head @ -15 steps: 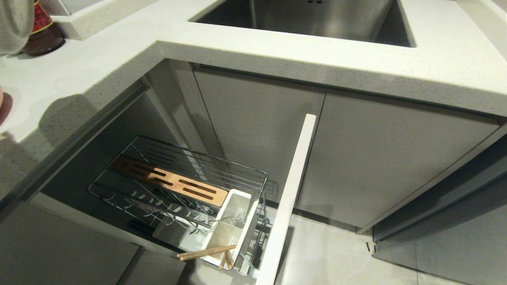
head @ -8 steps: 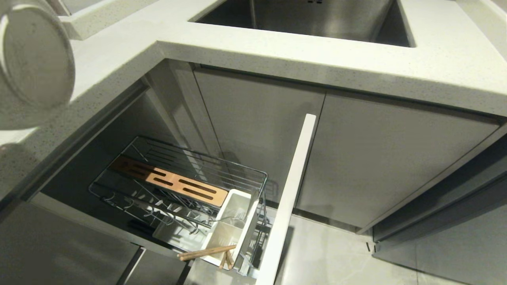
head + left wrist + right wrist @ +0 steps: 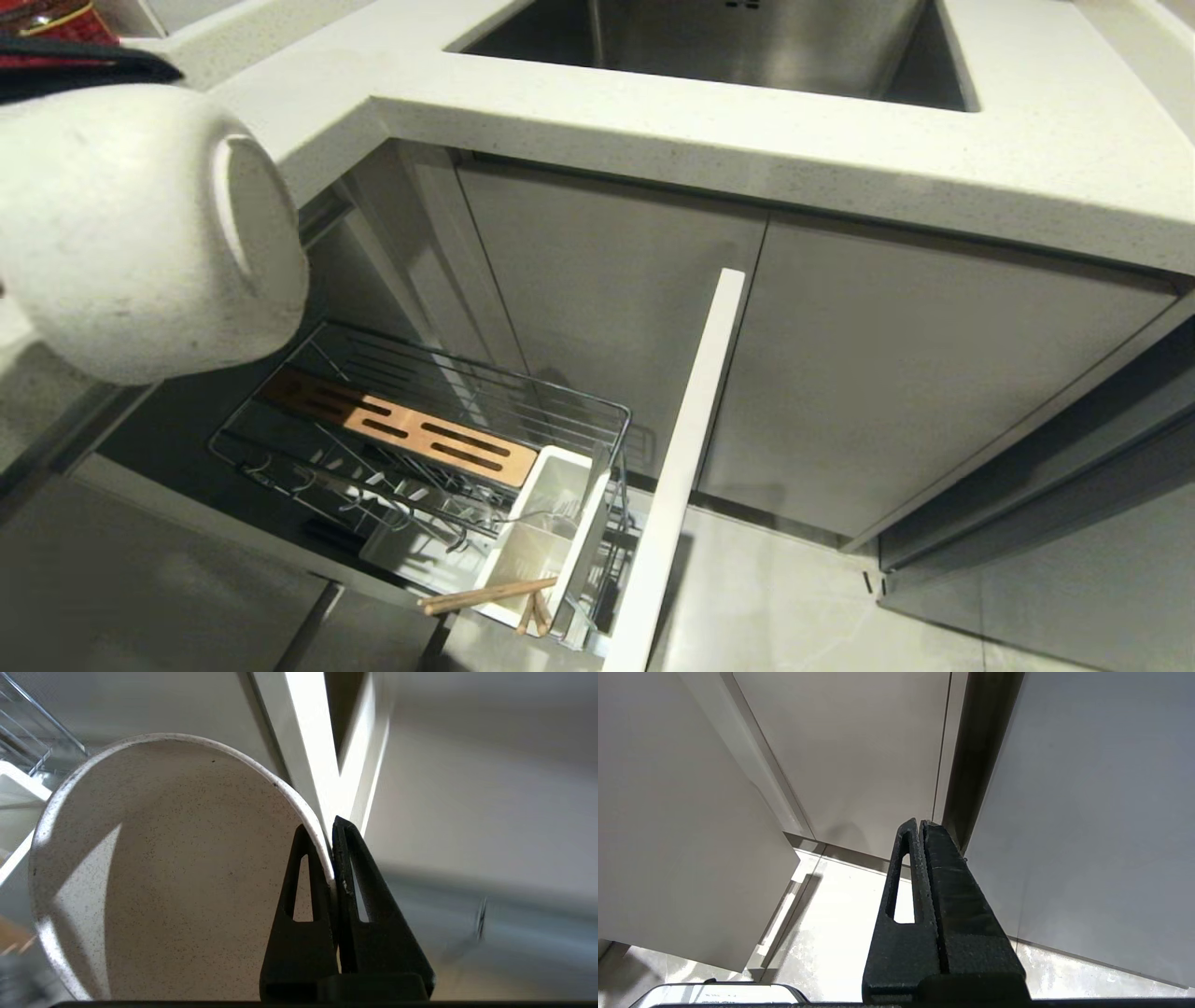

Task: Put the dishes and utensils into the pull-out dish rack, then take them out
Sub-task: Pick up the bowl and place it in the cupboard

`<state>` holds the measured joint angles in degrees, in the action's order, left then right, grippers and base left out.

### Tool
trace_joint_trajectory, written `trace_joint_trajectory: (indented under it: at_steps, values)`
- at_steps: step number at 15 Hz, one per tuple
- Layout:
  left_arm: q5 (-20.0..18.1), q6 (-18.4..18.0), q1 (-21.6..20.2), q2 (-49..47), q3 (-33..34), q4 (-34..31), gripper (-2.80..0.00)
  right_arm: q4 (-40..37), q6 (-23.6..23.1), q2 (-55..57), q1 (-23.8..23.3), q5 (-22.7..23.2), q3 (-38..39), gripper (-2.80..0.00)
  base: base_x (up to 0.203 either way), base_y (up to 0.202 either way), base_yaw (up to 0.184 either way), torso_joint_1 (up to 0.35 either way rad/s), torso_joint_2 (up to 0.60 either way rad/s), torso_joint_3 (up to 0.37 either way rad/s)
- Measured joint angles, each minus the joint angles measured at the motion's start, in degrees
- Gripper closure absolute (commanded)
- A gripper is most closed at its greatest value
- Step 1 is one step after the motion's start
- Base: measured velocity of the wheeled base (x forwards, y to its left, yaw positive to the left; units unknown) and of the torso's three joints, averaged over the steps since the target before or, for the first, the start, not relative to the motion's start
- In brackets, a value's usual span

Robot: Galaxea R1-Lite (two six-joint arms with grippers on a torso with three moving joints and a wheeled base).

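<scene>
So my left gripper (image 3: 331,826) has its jaws clamped tight on the rim of the speckled bowl (image 3: 177,868), one finger inside and one outside. From my head camera the bowl (image 3: 140,233) is up in the air on my left, tipped on its side with its foot ring facing right, above the back end of the pull-out dish rack (image 3: 420,439), not touching it. The rack is pulled out under the table (image 3: 747,131), its white front panel (image 3: 681,467) sticking out toward the floor. The wooden strip (image 3: 401,429) sits along the basket, and the white caddy (image 3: 537,541) is at the front end. The chopsticks (image 3: 485,593) are poking out of the caddy, leaning way over its edge. My right gripper (image 3: 920,822) is down by the cabinet doors, jaws pressed together on nothing.
</scene>
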<state>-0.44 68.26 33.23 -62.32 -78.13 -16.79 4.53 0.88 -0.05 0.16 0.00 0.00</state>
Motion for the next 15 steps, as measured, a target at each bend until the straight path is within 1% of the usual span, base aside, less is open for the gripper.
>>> trace_joint_trajectory:
  at_steps: [1,2,4,6,8,11,12,13,15]
  values:
    - [3.05,1.71,0.01,-0.73,2.67,3.35,0.0,-0.01,0.02,0.0,0.0,0.0,0.0,0.0,0.0,0.0,0.0,0.0,0.0,0.0]
    - [6.06,2.54,0.09,-1.52,5.49,6.53,0.0,0.01,0.01,0.0,0.0,0.0,0.0,0.0,0.0,0.0,0.0,0.0,0.0,0.0]
    - [11.85,3.22,0.53,-3.12,10.91,14.33,0.0,0.01,0.0,0.0,0.0,0.0,0.0,0.0,0.0,0.0,0.0,0.0,0.0,0.0]
    - [15.99,4.43,1.71,-4.67,14.93,21.84,0.0,0.01,0.02,0.0,0.0,0.0,0.0,0.0,0.0,0.0,0.0,0.0,0.0,0.0]
    - [20.66,6.51,3.86,-6.41,17.54,25.9,0.0,-0.01,0.02,0.0,0.0,0.0,0.0,0.0,0.0,0.0,0.0,0.0,0.0,0.0]
    - [28.16,7.97,7.7,-10.09,20.55,30.01,0.0,0.01,0.02,0.0,0.0,0.0,0.0,0.0,0.0,0.0,0.0,0.0,0.0,0.0]
    - [29.72,8.15,8.26,-11.25,22.03,32.61,0.0,-0.01,0.0,0.0,0.0,0.0,0.0,0.0,0.0,0.0,0.0,0.0,0.0,0.0]
    - [30.47,8.32,8.57,-12.34,24.03,35.43,0.0,-0.01,0.02,0.0,0.0,0.0,0.0,0.0,0.0,0.0,0.0,0.0,0.0,0.0]
    - [30.79,9.96,8.78,-14.02,27.52,40.24,0.0,0.0,0.02,0.0,0.0,0.0,0.0,0.0,0.0,0.0,0.0,0.0,0.0,0.0]
